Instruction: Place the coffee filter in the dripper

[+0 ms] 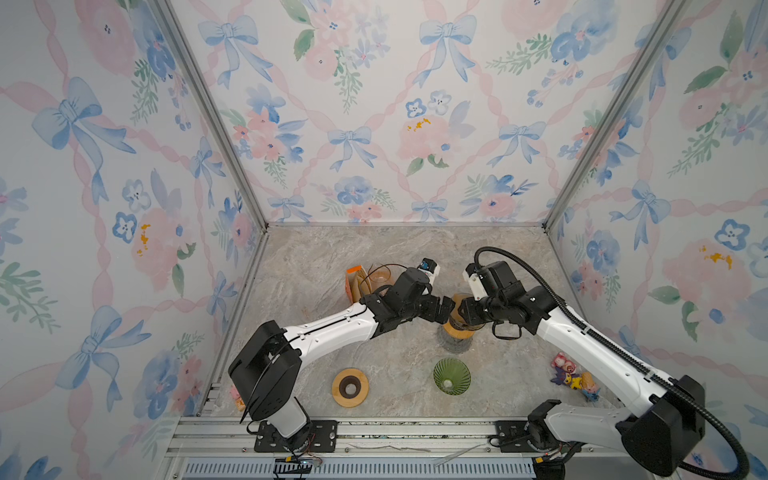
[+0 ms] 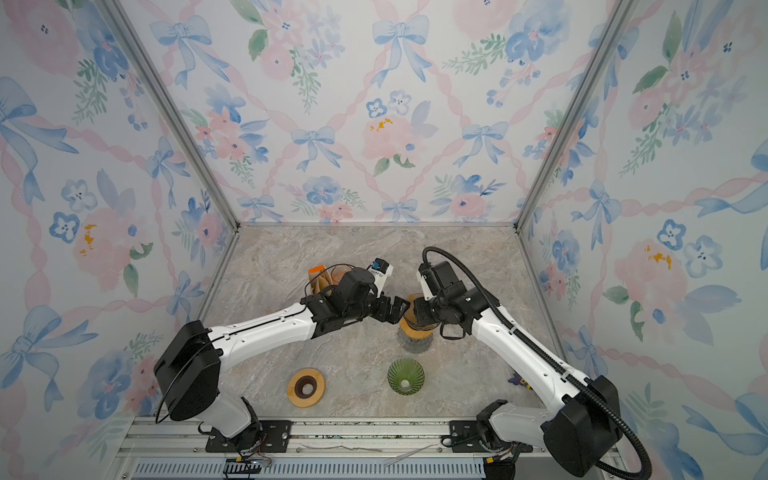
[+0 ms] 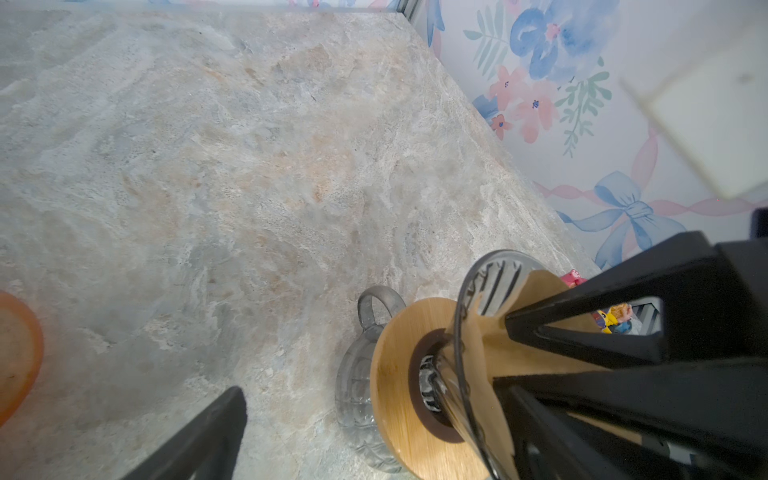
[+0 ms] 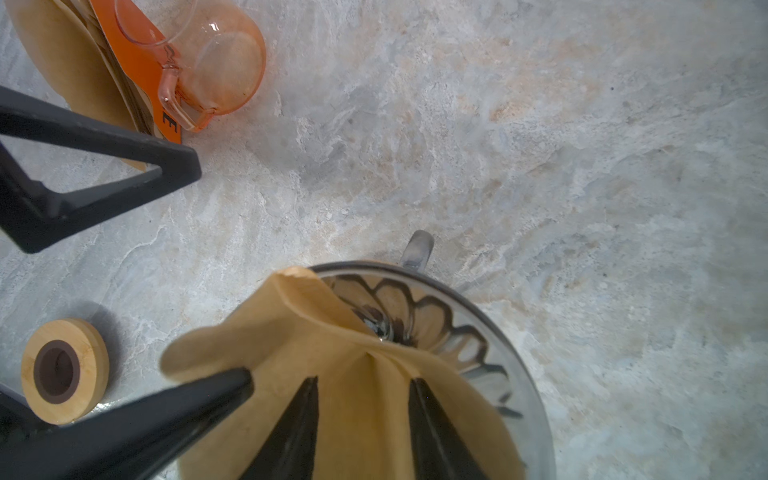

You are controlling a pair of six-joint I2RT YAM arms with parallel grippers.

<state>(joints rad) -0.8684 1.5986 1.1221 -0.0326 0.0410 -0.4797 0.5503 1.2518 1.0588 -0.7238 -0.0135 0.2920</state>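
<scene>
Your left arm (image 1: 332, 328) reaches in from 7 o'clock, left claw (image 1: 445, 309) jaws wide. Your right arm (image 1: 602, 357) from 5 o'clock, right claw (image 1: 462, 311) facing it, jaws partly apart, grip unclear.

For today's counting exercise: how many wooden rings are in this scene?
2. One wooden ring lies flat at the front of the table; the second ring sits on the glass jug, under the dripper. More could be hidden.

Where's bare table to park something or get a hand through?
Free: back strip along the rear wall; right rear corner; gap between wooden ring and green dripper. Crowded: centre, left gripper and right gripper at the carafe; filter pack and orange server just left; toys front right.
</scene>
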